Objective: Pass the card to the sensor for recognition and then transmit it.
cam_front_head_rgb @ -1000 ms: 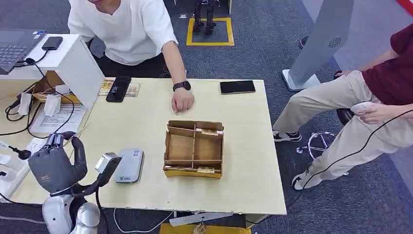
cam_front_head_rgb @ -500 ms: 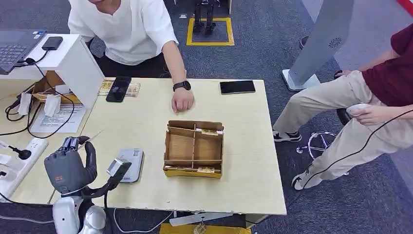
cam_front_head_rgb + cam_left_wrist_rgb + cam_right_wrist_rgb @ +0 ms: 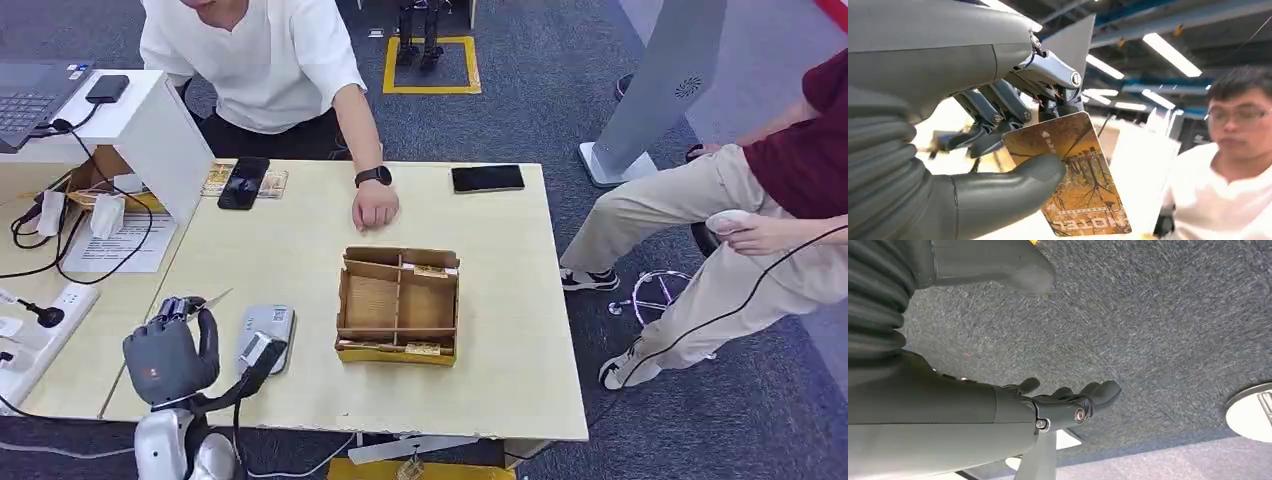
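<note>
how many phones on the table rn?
2. One black phone lies near the table's far left edge, beside the white stand. The other phone lies at the far right edge. More could be hidden behind the stand.

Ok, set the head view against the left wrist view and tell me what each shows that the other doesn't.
Head view alone: the table, the grey sensor beside the left hand, the cardboard box and two phones. Left wrist view alone: the card face, with tree artwork and lettering, pinched under the thumb, plus ceiling lights. Both: the hand holding the card, and the person in white.
</note>
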Controlling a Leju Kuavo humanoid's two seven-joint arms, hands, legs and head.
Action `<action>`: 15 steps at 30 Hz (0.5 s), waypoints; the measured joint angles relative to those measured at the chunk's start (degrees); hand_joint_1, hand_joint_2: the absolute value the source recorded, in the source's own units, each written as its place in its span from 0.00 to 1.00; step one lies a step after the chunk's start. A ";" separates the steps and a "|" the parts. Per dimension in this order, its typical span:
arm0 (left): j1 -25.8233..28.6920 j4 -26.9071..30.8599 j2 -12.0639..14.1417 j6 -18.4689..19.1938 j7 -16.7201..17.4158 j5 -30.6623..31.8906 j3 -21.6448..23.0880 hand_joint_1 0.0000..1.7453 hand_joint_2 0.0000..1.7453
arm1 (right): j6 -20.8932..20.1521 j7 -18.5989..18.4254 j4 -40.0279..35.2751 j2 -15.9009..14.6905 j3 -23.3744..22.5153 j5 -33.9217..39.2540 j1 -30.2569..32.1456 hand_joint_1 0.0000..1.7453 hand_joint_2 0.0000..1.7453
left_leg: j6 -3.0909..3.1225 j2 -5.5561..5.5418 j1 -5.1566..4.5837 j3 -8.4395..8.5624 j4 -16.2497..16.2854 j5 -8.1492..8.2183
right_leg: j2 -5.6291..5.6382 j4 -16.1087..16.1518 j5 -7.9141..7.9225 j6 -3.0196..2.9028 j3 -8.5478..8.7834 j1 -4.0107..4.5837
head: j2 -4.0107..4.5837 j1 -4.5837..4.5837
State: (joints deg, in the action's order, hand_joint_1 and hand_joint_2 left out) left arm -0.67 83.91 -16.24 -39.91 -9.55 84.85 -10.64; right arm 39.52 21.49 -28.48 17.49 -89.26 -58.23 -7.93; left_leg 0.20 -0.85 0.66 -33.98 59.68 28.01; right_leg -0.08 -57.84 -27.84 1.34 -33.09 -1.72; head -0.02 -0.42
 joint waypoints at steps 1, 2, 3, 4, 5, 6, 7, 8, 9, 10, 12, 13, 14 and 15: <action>0.28 -0.35 0.09 0.00 0.72 0.20 0.57 1.00 1.00 | 0.00 0.02 0.04 -0.02 0.00 0.04 0.00 0.00 1.00 | 0.00 0.00 0.00 0.00 0.00 0.00 | 0.00 0.00 0.00 0.00 0.00 0.00 | 0.00 0.02; 0.55 -0.87 0.20 0.00 1.54 0.50 1.48 1.00 1.00 | 0.00 0.09 0.09 -0.02 0.00 0.04 -0.01 0.00 1.00 | 0.00 0.00 0.00 0.00 0.00 0.00 | 0.00 0.00 0.00 0.00 -0.01 0.00 | 0.00 0.02; 0.70 -1.18 0.24 -0.02 1.99 0.55 2.03 1.00 1.00 | 0.00 0.11 0.11 -0.02 0.00 0.07 -0.01 0.00 1.00 | 0.00 0.00 0.00 -0.01 0.00 0.00 | 0.00 0.00 0.00 0.00 -0.01 0.00 | 0.00 0.02; 0.84 -1.51 0.46 -0.04 2.45 0.55 2.73 1.00 1.00 | 0.00 0.13 0.17 -0.02 0.00 0.11 0.00 0.00 1.00 | 0.00 0.00 0.00 0.00 0.00 0.00 | 0.00 0.00 0.00 0.00 -0.01 0.00 | 0.00 0.02; 0.96 -1.84 0.59 -0.04 2.75 0.52 3.48 1.00 1.00 | 0.00 0.17 0.26 -0.07 0.00 0.11 0.00 0.00 1.00 | 0.00 0.00 0.00 0.00 0.00 0.00 | 0.00 0.00 0.00 0.00 -0.01 0.00 | 0.00 0.00; 1.07 -2.18 0.92 -0.04 2.88 0.41 4.36 1.00 1.00 | 0.00 0.17 0.35 -0.11 0.00 0.13 0.00 0.00 1.00 | 0.00 0.00 0.00 0.00 0.00 0.00 | 0.00 0.00 0.00 0.00 0.00 0.00 | 0.00 0.02; 1.20 -2.47 1.14 -0.07 2.88 0.24 5.03 1.00 1.00 | 0.00 0.20 0.37 -0.13 0.00 0.13 0.00 0.00 1.00 | 0.00 0.00 0.00 0.00 0.00 0.00 | 0.00 0.00 0.00 0.00 0.00 0.00 | 0.00 0.02; 1.29 -2.71 1.36 -0.07 2.88 0.06 5.60 1.00 1.00 | 0.00 0.22 0.42 -0.15 0.00 0.13 0.00 0.00 1.00 | 0.00 0.00 0.00 0.00 0.00 0.00 | 0.00 0.00 0.00 0.00 -0.01 0.00 | 0.00 0.02; 1.36 -3.04 1.55 -0.07 2.88 -0.02 6.21 1.00 1.00 | 0.00 0.22 0.46 -0.17 0.00 0.13 0.00 0.00 1.00 | 0.00 0.00 0.00 0.00 0.00 0.00 | 0.00 0.00 0.00 0.00 -0.01 0.00 | 0.00 0.04; 1.45 -3.23 1.75 -0.07 2.88 -0.04 6.62 1.00 1.00 | 0.00 0.22 0.50 -0.17 0.00 0.15 0.00 0.00 1.00 | 0.00 0.00 0.00 0.00 0.00 0.00 | 0.00 0.00 0.00 0.00 0.00 0.00 | 0.00 0.02; 1.48 -3.54 2.01 -0.07 2.88 -0.04 7.15 1.00 1.00 | 0.00 0.22 0.63 -0.22 0.00 0.17 0.01 0.00 1.00 | 0.00 0.00 0.00 0.00 0.00 0.00 | 0.00 0.00 0.00 0.00 0.00 0.00 | 0.00 0.02; 1.50 -3.58 2.12 -0.07 2.88 -0.05 7.43 1.00 1.00 | 0.00 0.22 0.66 -0.24 0.00 0.17 0.01 0.00 1.00 | 0.00 0.00 0.00 0.00 0.00 0.00 | 0.00 0.00 0.00 0.00 0.00 0.00 | 0.00 0.00; 1.50 -3.69 2.21 -0.07 2.88 -0.16 7.60 1.00 1.00 | 0.00 0.22 0.70 -0.24 0.00 0.17 0.00 0.00 1.00 | 0.00 0.00 0.00 0.00 0.00 0.00 | 0.00 0.00 0.00 0.00 0.00 0.00 | 0.00 0.02; 1.50 -3.84 2.36 -0.07 2.80 -0.61 7.80 1.00 1.00 | 0.00 0.24 0.74 -0.26 0.00 0.20 0.00 0.00 1.00 | 0.00 0.00 0.00 0.00 0.00 0.00 | 0.00 0.00 0.00 0.00 0.00 0.00 | 0.00 0.02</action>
State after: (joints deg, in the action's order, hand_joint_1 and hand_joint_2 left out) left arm 0.83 80.06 -13.88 -39.98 -6.75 84.24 -2.84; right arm 39.52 21.73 -27.74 17.22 -89.26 -58.03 -7.93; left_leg 0.20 -0.85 0.67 -33.98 59.68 28.01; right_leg -0.08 -57.84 -27.84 1.34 -33.09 -1.72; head -0.02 -0.39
